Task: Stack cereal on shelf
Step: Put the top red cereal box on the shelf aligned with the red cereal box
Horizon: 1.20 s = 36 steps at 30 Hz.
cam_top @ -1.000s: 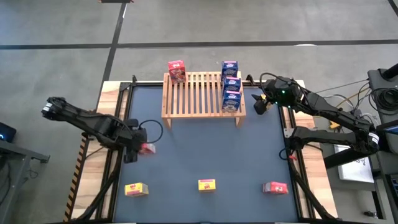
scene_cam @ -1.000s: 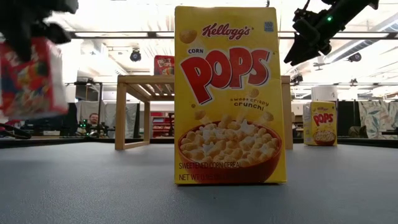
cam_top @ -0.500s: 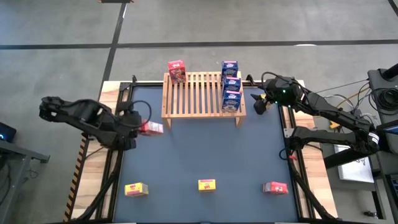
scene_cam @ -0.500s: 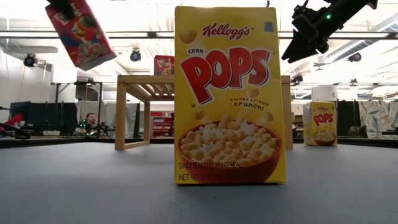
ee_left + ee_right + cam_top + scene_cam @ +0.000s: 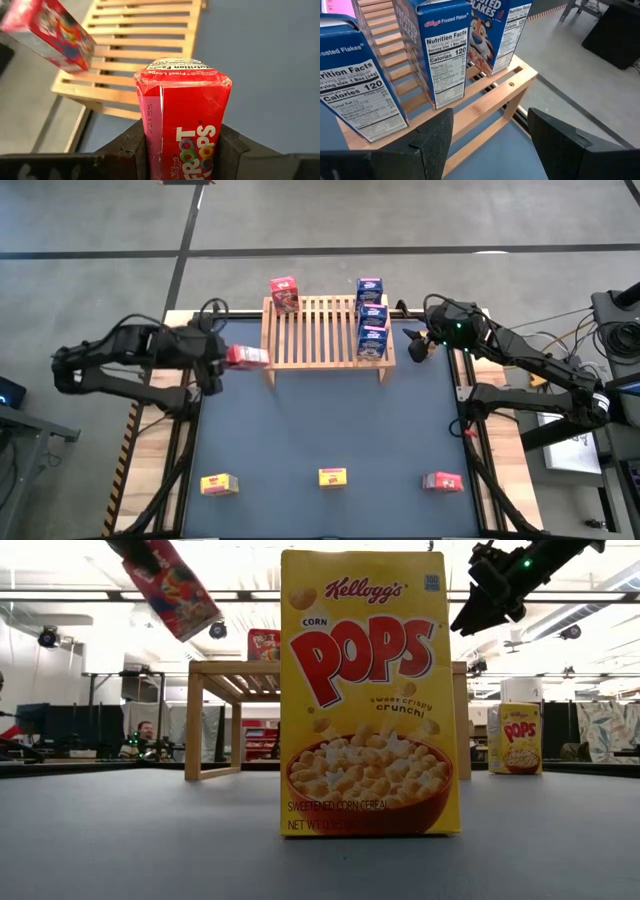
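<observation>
- Currently on the shelf [image 5: 312,330]: three blue cereal boxes [image 5: 372,326] in a row along its right end, one red box [image 5: 283,293] standing at its far left corner.
- Left gripper [image 5: 183,150]: fingers closed on a red Froot Loops box [image 5: 245,357], held in the air just beside the shelf's left end, not yet set down.
- Right gripper [image 5: 489,145]: fingers apart, holding nothing, hovering just off the shelf's right end beside the blue boxes.
- Left to do, by my count: the carried red box, plus two yellow boxes [image 5: 219,484] [image 5: 333,476] and one more red box [image 5: 442,481] resting along the near edge of the desk [image 5: 320,430], and a third yellow box right of the shelf. Roughly half done, I'd judge.
- Surface: dark blue-grey mat on a desk with pale wooden borders; nothing besides the shelf and cereal boxes on it.
- Room: grey concrete floor, bright ceiling lights, benches and equipment beyond; a person sits far back, seen left of the shelf in the low view.
</observation>
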### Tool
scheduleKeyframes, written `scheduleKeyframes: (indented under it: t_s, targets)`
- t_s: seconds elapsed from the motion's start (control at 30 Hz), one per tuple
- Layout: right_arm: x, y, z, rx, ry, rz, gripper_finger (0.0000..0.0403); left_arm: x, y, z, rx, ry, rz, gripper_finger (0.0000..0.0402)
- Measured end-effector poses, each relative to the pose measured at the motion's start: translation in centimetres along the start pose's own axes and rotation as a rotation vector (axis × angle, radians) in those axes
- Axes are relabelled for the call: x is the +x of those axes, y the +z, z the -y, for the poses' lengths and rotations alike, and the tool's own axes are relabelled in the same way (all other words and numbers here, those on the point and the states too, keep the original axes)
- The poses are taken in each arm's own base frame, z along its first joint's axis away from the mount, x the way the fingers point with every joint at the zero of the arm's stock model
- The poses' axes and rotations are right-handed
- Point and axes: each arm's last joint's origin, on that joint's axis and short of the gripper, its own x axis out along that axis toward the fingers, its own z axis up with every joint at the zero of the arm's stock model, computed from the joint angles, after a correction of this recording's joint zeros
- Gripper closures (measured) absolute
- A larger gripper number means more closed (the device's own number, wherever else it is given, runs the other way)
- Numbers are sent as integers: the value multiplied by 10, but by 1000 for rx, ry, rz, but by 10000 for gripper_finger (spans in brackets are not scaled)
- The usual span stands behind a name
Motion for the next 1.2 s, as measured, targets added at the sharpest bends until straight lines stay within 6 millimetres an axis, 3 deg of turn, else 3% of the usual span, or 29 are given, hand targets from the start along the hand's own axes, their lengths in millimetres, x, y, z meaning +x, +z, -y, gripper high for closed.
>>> scheduleKeyframes:
  t_s: [0.5, 0.8, 1.2]
  targets:
    - [-1, 2, 0, -12, -1, 21, 158, 11, 13, -29, 54, 70, 97, 271]
    - [-11, 10, 1, -5, 40, 75, 158, 31, 13, -34, 133, 132, 163, 271]
    - [-27, 27, 2, 27, 95, 151, 158, 36, 12, -42, 151, 170, 133, 266]
